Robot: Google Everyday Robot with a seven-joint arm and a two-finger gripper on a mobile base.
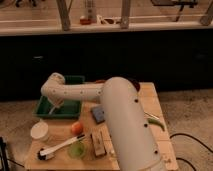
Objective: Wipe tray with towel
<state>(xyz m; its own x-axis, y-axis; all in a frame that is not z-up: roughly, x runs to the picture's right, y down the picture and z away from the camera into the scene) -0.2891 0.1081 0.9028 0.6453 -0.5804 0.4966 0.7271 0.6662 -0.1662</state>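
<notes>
the end effector [54, 108] hangs inside the green tray [73, 107], at its left side.

One pincer [54, 108] inside one green tray [74, 106] — plus one orange [76, 128], one white bowl [39, 131], one blue sponge [98, 114].

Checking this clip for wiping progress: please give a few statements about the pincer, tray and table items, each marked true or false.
1. The pincer is down inside the green tray. True.
2. The orange fruit lies in the tray. False: it sits on the wooden table, just outside the tray.
3. The white bowl stands on the table, nearer the camera than the tray. True.
4. The blue sponge is inside the white bowl. False: it lies on the table beside the tray.
</notes>
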